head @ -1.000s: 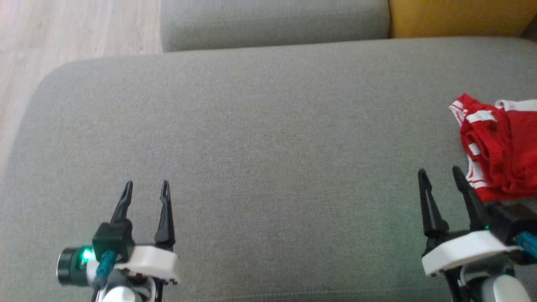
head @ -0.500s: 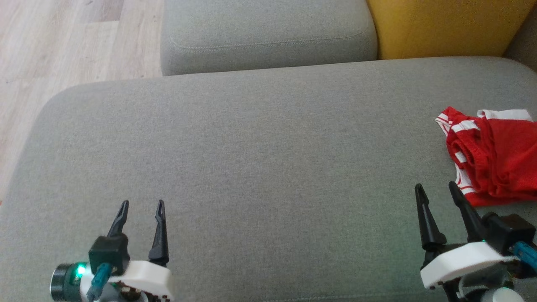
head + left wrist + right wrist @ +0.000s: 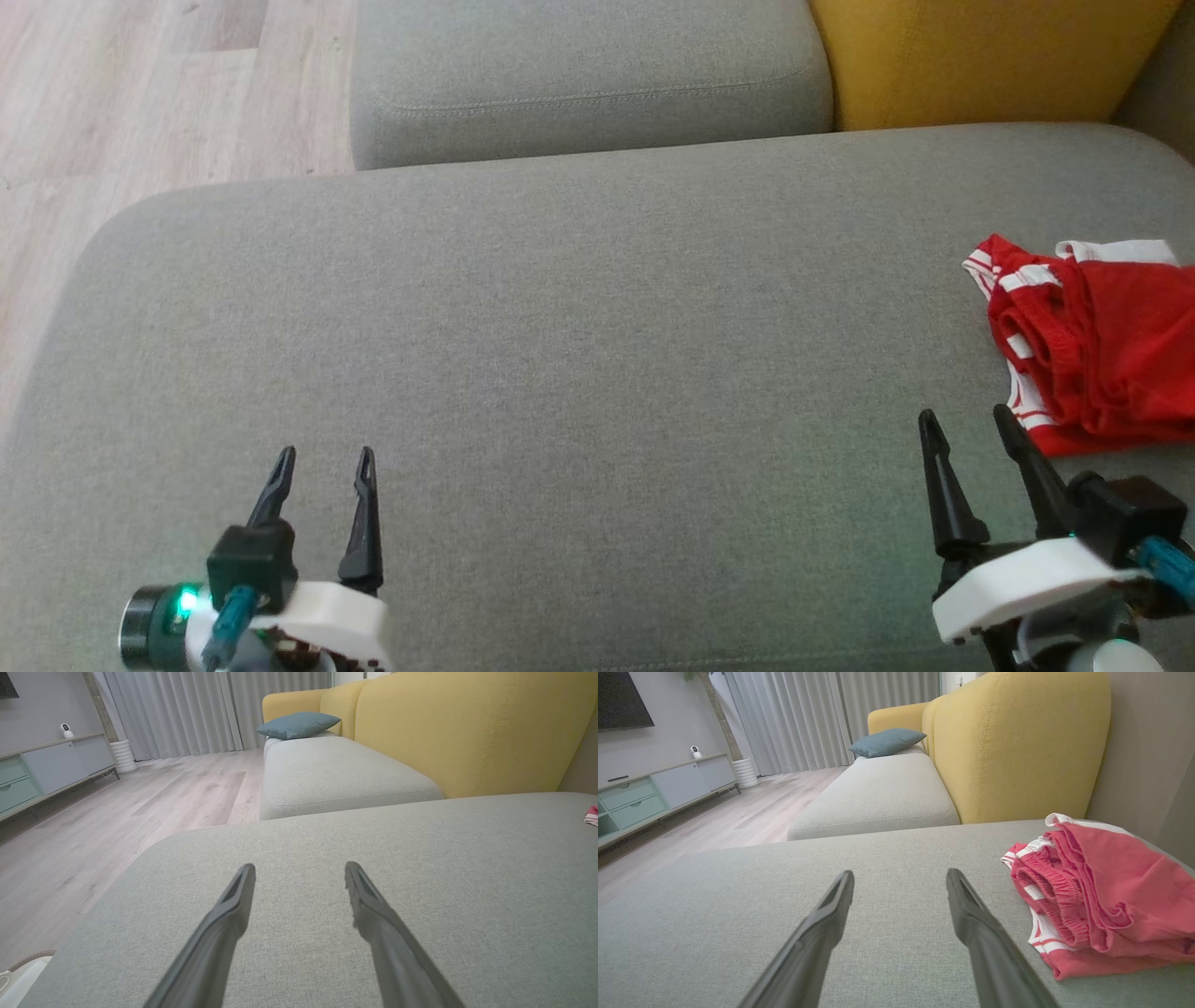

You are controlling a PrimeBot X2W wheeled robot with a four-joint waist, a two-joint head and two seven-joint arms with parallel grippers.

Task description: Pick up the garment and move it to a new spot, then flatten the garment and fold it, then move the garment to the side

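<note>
The garment [image 3: 1102,350] is a red piece with white stripes, lying bunched at the right edge of the grey sofa seat [image 3: 579,373]. The right wrist view shows the garment [image 3: 1097,891] folded over itself, just right of my fingers. My right gripper [image 3: 966,425] hovers open and empty near the seat's front, a little left of and in front of the garment. My left gripper [image 3: 324,459] is open and empty at the front left, far from the garment. In the left wrist view, my left gripper [image 3: 300,870] points across bare cushion, with a sliver of the garment [image 3: 591,815] at the far right.
A second grey seat cushion [image 3: 588,75] lies beyond, with a yellow backrest [image 3: 980,56] at the back right. Wooden floor [image 3: 140,103] lies off the seat's left edge. A blue pillow [image 3: 887,741], a low cabinet [image 3: 649,793] and curtains stand farther off.
The head camera tilted up, so the whole picture slid down and more of the far cushion and yellow backrest shows. Both grippers stay open over the seat.
</note>
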